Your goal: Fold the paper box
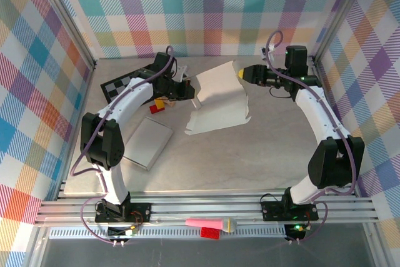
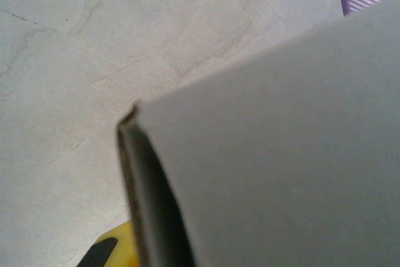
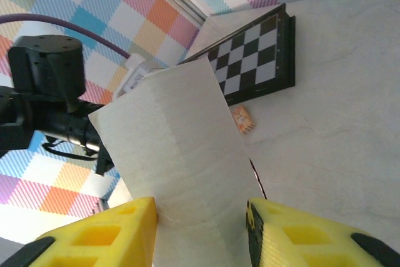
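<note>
Paper box (image 1: 219, 95): one, white flat card, creased panels.
Left gripper (image 1: 186, 90): clamped shut on box edge.
Right gripper (image 3: 200, 212): yellow foam jaws parted, panel between, ungripped.

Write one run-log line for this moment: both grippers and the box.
left gripper: shut on paper box | right gripper: open, fingers either side of raised panel | fold: unfinished

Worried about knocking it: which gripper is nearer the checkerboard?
Left. The left gripper holds the paper box just right of the checkerboard; the right gripper is farther right, across the box.
</note>
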You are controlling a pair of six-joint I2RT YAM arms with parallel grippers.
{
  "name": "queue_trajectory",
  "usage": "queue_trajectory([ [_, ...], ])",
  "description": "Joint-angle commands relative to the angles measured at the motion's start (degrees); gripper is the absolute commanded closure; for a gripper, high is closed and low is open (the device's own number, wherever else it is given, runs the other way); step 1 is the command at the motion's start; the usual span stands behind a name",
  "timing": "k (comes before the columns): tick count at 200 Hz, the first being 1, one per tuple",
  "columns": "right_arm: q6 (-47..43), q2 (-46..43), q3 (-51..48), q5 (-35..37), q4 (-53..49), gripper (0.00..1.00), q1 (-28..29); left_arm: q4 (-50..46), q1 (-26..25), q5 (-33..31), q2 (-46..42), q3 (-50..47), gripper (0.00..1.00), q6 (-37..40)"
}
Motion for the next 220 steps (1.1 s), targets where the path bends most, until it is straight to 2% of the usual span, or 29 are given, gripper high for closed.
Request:
queue_trajectory([
  [1, -4.9, 1.3, 2.2, 3.7, -4.4, 0.58, 2.2, 0.5, -1.6, 3.0, -0.8, 2.9, 1.00, 2.1],
  [37, -7.7, 1.2, 2.9, 10.7, -6.4, 0.59, 4.1, -1.2, -2.1, 2.5, -0.8, 4.0, 1.00, 3.5],
  [77, -8.5, 1.7, 3.5, 12.5, -6.7, 0.62, 5.0, -1.9, -2.6, 2.0, -1.0, 4.3, 1.00, 4.2],
  [125, -7.6, 0.7, 1.5, 18.0, -5.1, 0.69, 6.1, -1.7, -2.8, 2.1, -1.0, 4.3, 1.00, 4.0],
  [183, -6.3, 1.2, 1.5, 18.8, -3.6, 0.82, 6.0, -2.0, -2.8, 2.2, -1.2, 4.3, 1.00, 4.1],
  [220, -6.7, 1.5, 2.1, 17.1, -4.0, 0.81, 6.2, -2.1, -2.8, 1.8, -1.3, 4.4, 1.00, 4.1],
])
